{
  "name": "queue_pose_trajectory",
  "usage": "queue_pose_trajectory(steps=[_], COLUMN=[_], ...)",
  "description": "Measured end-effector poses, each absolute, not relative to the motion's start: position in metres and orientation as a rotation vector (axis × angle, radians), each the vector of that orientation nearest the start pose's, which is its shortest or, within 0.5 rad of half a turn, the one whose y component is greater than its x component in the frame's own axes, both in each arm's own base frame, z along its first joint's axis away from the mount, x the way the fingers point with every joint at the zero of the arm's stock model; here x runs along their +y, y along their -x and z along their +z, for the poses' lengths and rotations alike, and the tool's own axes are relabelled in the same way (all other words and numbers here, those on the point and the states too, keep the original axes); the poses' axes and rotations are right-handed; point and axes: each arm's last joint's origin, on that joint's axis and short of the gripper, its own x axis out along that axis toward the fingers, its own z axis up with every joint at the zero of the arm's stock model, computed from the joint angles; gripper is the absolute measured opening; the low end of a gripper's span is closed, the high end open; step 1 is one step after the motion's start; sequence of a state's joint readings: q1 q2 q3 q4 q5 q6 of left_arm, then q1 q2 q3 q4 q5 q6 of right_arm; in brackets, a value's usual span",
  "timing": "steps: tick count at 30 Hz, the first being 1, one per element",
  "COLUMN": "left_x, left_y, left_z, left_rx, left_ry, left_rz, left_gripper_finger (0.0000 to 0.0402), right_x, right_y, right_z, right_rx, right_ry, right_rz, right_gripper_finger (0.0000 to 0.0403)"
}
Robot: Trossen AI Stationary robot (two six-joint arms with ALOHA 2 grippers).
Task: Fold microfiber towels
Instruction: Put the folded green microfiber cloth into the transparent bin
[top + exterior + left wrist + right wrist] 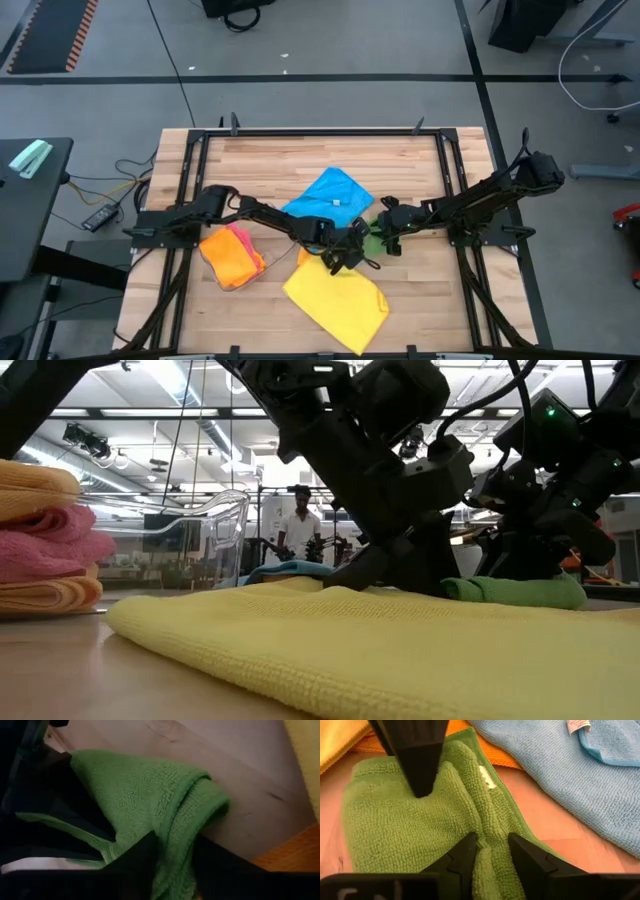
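Note:
A green towel (373,241) lies crumpled on the wooden table between my two grippers, just right of the middle. My left gripper (352,256) reaches in from the left and is shut on it (172,870). From the right, my right gripper (386,237) is shut on the same towel (492,862). A blue towel (326,195) lies spread behind them and a yellow one (335,296) in front. The green towel's bulk (515,591) rests on the table. My left gripper pinches a raised fold of the green towel (175,855) between its two fingers, which slant down from the table's left. The rest of the towel lies bunched on the table ahead of the fingers. My right gripper pinches a raised ridge of the green towel (492,840) between its two fingers, several layers thick. The fingers slant down from the table's right side. The towel lies slack on the table, with the left gripper's fingers (420,765) down on its far part.
A stack of folded orange and pink towels (232,257) sits at the left, close to the left arm. An orange cloth (470,745) lies under the green towel's far edge. A clear plastic tray (215,525) sits on the table by that stack. A person (298,525) stands far back in the room.

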State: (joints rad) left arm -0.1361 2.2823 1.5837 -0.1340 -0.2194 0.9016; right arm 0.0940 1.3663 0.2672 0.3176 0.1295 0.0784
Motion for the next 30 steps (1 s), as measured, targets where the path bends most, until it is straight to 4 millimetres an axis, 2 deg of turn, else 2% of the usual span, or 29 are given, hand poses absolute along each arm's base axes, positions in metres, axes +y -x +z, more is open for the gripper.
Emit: queue_pose_trajectory(steps=[6, 10, 16, 21, 25, 30], left_x=[-0.052, -0.051, -0.053, -0.054, -0.055, -0.055], left_y=[-0.481, -0.480, -0.476, -0.475, -0.475, -0.473], left_z=[0.121, 0.124, 0.142, 0.155, 0.158, 0.160], left_rx=[0.813, 0.817, 0.818, 0.899, 0.914, 0.930], left_ry=[-0.955, -0.886, -0.824, -0.760, -0.673, -0.549], left_rz=[-0.254, -0.221, -0.201, -0.217, -0.216, -0.168], left_gripper_finger=[0.0020, 0.0024, 0.0018, 0.0022, 0.0032, 0.0020], right_x=[0.015, 0.016, 0.016, 0.025, 0.035, 0.052], right_y=[-0.199, -0.202, -0.202, -0.196, -0.191, -0.187], right_z=[0.103, 0.112, 0.140, 0.164, 0.180, 0.179], right_rx=[0.779, 0.842, 0.928, 0.824, 0.706, 0.714], right_ry=[0.003, 0.008, -0.008, 0.061, 0.138, 0.155], right_rz=[-0.060, -0.057, -0.085, -0.090, -0.056, 0.033], right_gripper_finger=[0.0124, 0.0124, 0.0124, 0.0124, 0.0126, 0.0163])
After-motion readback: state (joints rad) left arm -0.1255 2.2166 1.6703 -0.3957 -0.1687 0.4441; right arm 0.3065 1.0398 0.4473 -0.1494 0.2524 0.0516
